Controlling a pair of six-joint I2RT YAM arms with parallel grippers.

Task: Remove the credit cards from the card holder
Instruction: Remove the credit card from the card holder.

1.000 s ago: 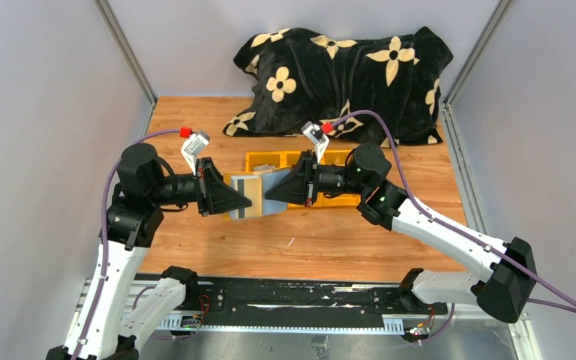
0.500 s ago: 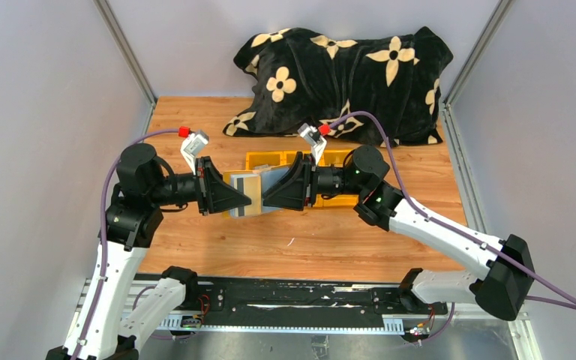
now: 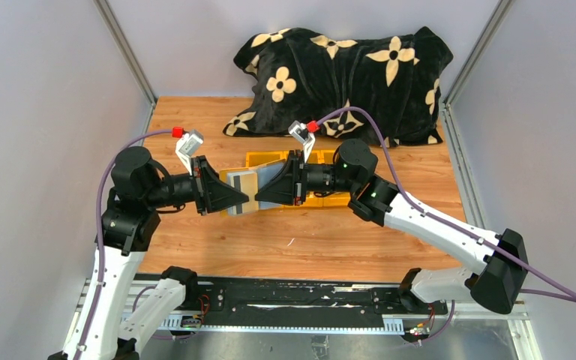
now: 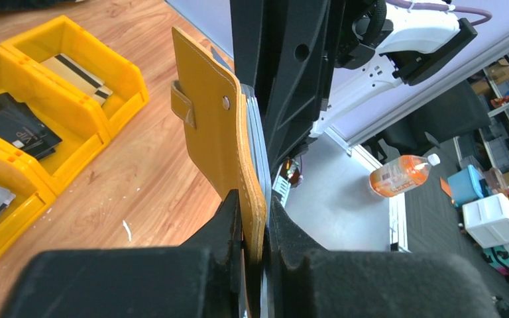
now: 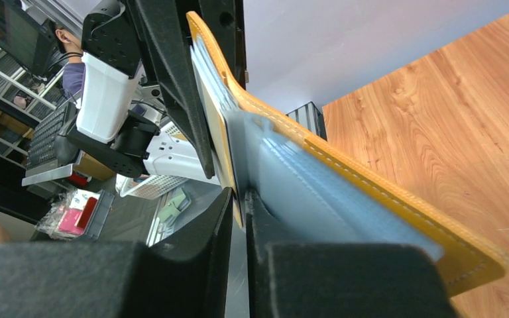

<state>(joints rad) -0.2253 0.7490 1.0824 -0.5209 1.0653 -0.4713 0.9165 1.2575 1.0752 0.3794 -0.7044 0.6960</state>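
Table (image 3: 300,247) of wood is noted, with a yellow bin (image 3: 262,159) just behind both arms. The card holder (image 4: 215,126) is held off the table between them and opened out, one yellow leaf clamped in the left gripper (image 4: 255,202), whose jaws are pressed flat onto it. The right gripper (image 5: 238,195) is drawn nearly together on a thin pale edge among the inner leaves, judged to be one of the credit cards (image 5: 217,139) rather than a grey sleeve (image 5: 318,192). The step in hand is judged to be drawing that card out. The pull is best made straight along the sleeve's opening and away from the left gripper, with the yellow leaf held rigid. A grip on the card alone should be confirmed first, since a pinched sleeve would drag the whole holder. From above, the contact is covered by the gripper bodies. Close surfaces are blurred at the right wrist, so card and sleeve are not surely told apart. The number of cards inside cannot be read. The bin is cut off at the left wrist view's edge.
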